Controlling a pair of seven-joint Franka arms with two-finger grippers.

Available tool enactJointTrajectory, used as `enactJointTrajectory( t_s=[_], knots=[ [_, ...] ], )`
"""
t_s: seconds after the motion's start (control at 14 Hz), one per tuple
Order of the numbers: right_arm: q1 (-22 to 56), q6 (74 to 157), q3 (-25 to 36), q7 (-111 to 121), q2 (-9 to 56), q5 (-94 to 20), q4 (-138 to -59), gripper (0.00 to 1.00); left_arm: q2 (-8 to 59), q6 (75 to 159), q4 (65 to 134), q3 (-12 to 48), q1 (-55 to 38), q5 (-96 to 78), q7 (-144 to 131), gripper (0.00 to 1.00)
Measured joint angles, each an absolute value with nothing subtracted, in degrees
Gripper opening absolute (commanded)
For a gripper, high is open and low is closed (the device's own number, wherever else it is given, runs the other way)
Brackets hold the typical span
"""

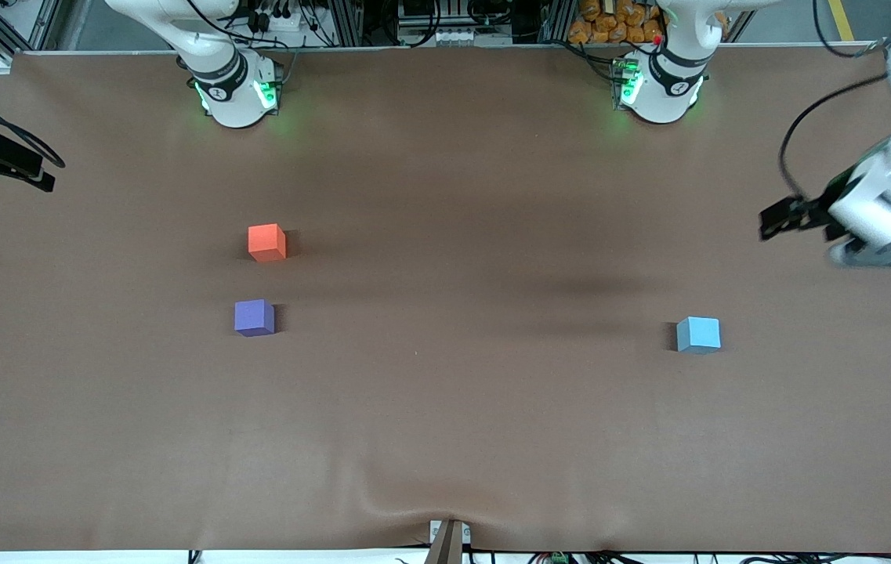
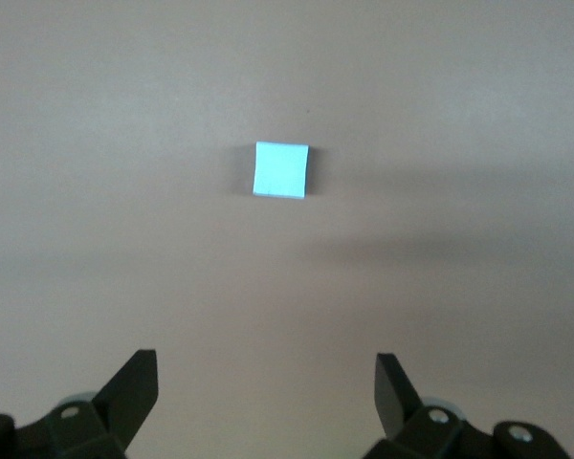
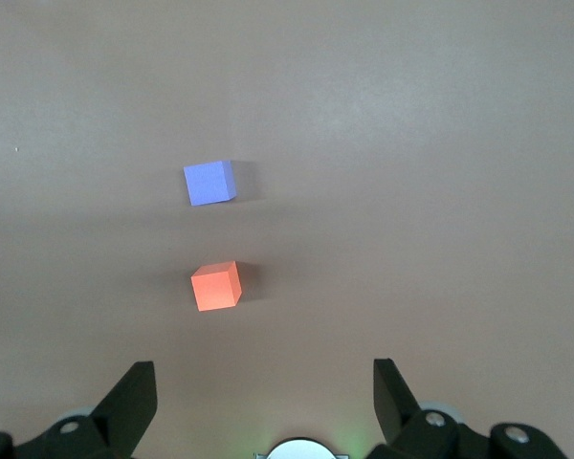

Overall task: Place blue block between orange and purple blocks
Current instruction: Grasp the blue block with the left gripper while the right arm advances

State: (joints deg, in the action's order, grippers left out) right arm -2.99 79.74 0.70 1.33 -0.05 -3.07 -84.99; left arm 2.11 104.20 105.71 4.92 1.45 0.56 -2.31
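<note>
Blue block [image 1: 699, 334] untouched on worktop [image 1: 445, 407], well apart from orange block [image 1: 266, 242] and purple block [image 1: 254, 317]. Left gripper [image 2: 266, 387] hangs above it and right gripper [image 3: 264, 387] over the pair, both jaws released, empty. Next: left descends, grasps blue.

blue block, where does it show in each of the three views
Front view: the blue block sits alone on the brown table, toward the left arm's end.
Left wrist view: the same block lies on bare table, ahead of the open left gripper.
Right wrist view: not in it; only the purple block and orange block show.
Shared landmark: the brown table surface appears in all three.
</note>
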Motion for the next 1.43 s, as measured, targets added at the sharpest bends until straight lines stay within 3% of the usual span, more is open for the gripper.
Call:
enactJointTrajectory(
  t_s=[0.21,0.36,0.79,1.43],
  knots=[
    [-2.2,79.7,0.3,1.3,1.9,-3.2,-85.2,1.0,3.8,117.9,118.0,4.9,1.9,0.6,-2.3,1.0],
    [-1.2,80.4,0.2,1.3,5.2,-3.2,-85.2,1.0,6.3,122.2,121.1,4.9,2.8,0.7,-1.9,1.0],
    [-0.6,88.7,0.2,1.4,15.2,-3.2,-85.2,1.0,16.2,133.4,120.1,4.9,3.2,4.3,-1.3,1.0],
    [3.7,94.5,0.4,0.7,22.8,-3.1,-85.1,1.0,27.3,140.6,113.7,5.0,3.2,5.9,-1.2,1.0]
  ],
)
